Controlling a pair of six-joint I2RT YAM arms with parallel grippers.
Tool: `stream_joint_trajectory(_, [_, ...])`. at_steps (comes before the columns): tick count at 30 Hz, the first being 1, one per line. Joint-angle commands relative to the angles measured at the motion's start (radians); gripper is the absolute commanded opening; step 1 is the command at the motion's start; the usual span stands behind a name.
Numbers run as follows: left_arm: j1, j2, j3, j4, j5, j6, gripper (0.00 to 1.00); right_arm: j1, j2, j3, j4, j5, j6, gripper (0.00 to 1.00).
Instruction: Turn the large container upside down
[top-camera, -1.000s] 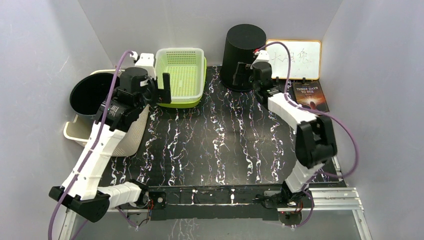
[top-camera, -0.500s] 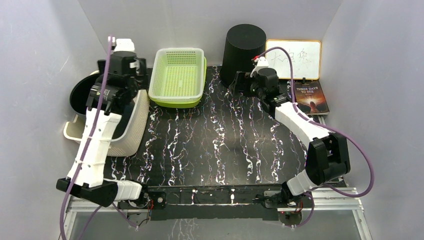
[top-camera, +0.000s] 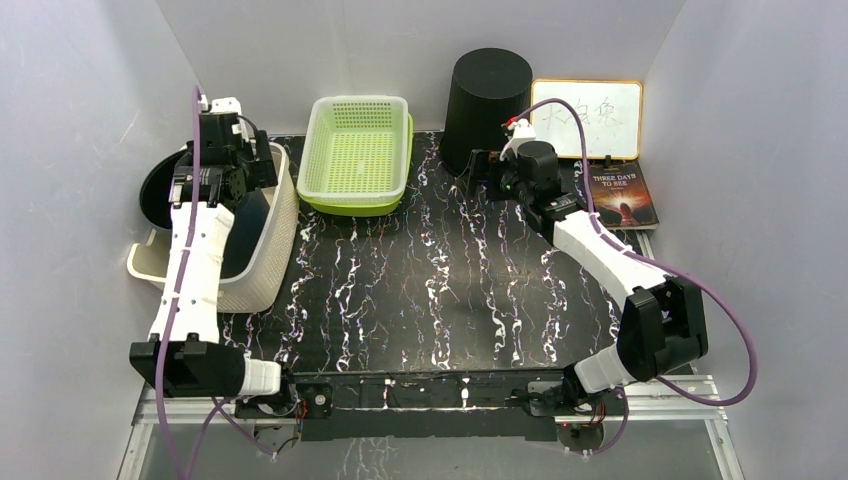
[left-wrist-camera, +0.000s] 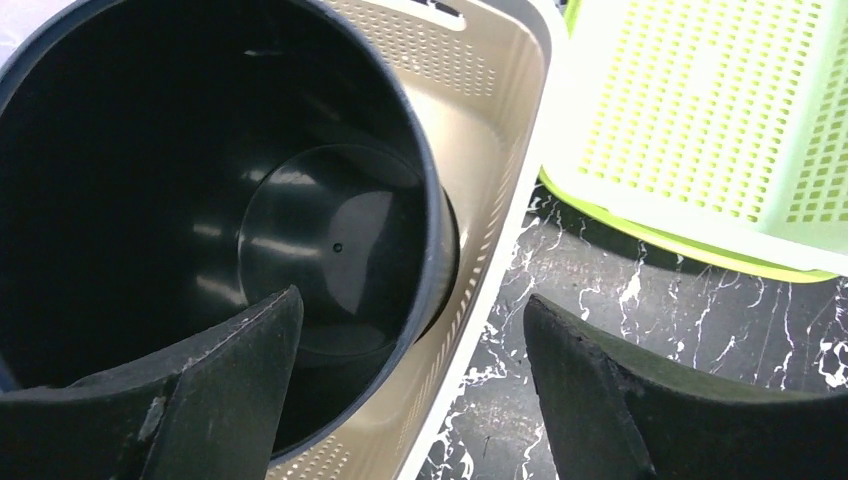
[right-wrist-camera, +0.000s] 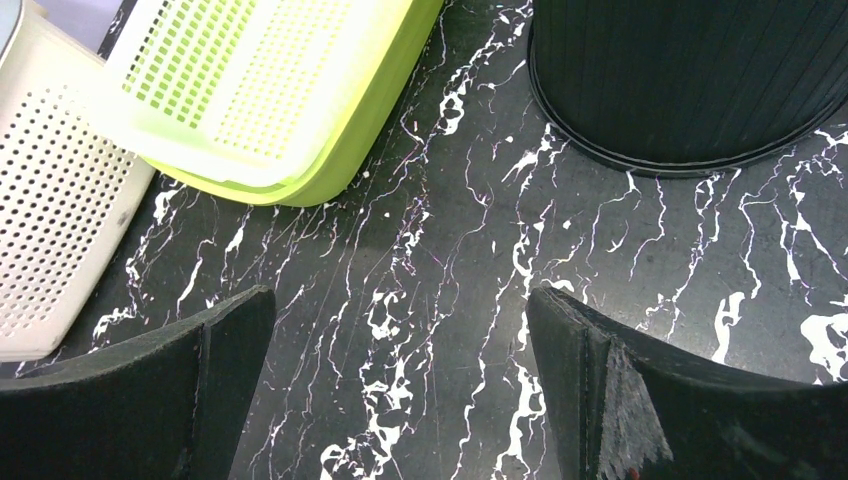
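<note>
Your large container, the cream perforated basket (left-wrist-camera: 490, 150), sits right under your left gripper (left-wrist-camera: 410, 300). It is a pale oblong tub with rows of small holes in its walls and a smooth rolled rim. It stands mouth up, and its long axis runs from the near side to the far side along the left edge of the black marbled table (top-camera: 430, 290).

Inside it lies a glossy black round tub (left-wrist-camera: 200, 180), mouth toward your wrist camera, its flat bottom plainly visible. The tub's wall presses close to the basket's inner wall on your gripper's right side.

Your left jaws stand wide apart with nothing clamped. The left finger (left-wrist-camera: 215, 385) hangs over the tub's interior and the right finger (left-wrist-camera: 610, 400) over the marbled top just outside the basket. Both walls fall between them.

Further to the right of that gripper is the lime green basket (left-wrist-camera: 720, 110), mouth up, close beside the cream one.

Your right gripper (right-wrist-camera: 400, 295) is spread wide as well, holding nothing, above bare table. Ahead of it and to its right a ribbed black bin (right-wrist-camera: 690, 80) stands mouth down on the table. A whiteboard (top-camera: 590, 118) and a book (top-camera: 620, 192) sit beyond that arm, at the far right.
</note>
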Motion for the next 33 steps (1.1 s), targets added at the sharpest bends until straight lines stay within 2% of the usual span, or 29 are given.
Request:
stream_joint_trajectory(1, [0.025,0.031,0.006,0.038,0.079,0.024,0.77,0.003,-0.031,-0.013,0.044,-0.007,0.009,0.98])
stream_joint_trajectory(7, [0.040,0.068,-0.052,0.074,-0.010,0.053,0.75,0.003,-0.023,-0.027,0.051,-0.023,0.008,0.98])
stream_joint_trajectory(14, [0.048,0.075,-0.099,0.091,-0.022,0.063,0.61,0.003,-0.035,-0.042,0.063,-0.025,0.007,0.98])
stream_joint_trajectory(15, [0.049,0.071,-0.106,0.092,-0.018,0.062,0.56,0.003,-0.038,-0.044,0.061,-0.018,0.005,0.98])
stream_joint_trajectory(16, [0.048,0.066,-0.112,0.093,-0.012,0.062,0.44,0.003,-0.040,-0.047,0.060,-0.013,0.003,0.98])
stream_joint_trajectory(17, [0.049,0.062,-0.119,0.095,-0.008,0.061,0.27,0.003,-0.042,-0.050,0.059,-0.007,0.001,0.98])
stream_joint_trajectory(19, [0.048,0.043,-0.135,0.110,-0.003,0.059,0.02,0.003,-0.045,-0.056,0.059,0.001,0.000,0.98])
stream_joint_trajectory(27, [0.048,0.028,-0.142,0.114,-0.016,0.094,0.00,0.003,-0.050,-0.064,0.060,0.008,0.011,0.98])
stream_joint_trajectory(33, [0.045,-0.018,0.075,0.076,-0.023,0.086,0.00,0.003,-0.052,-0.077,0.074,0.019,0.023,0.98])
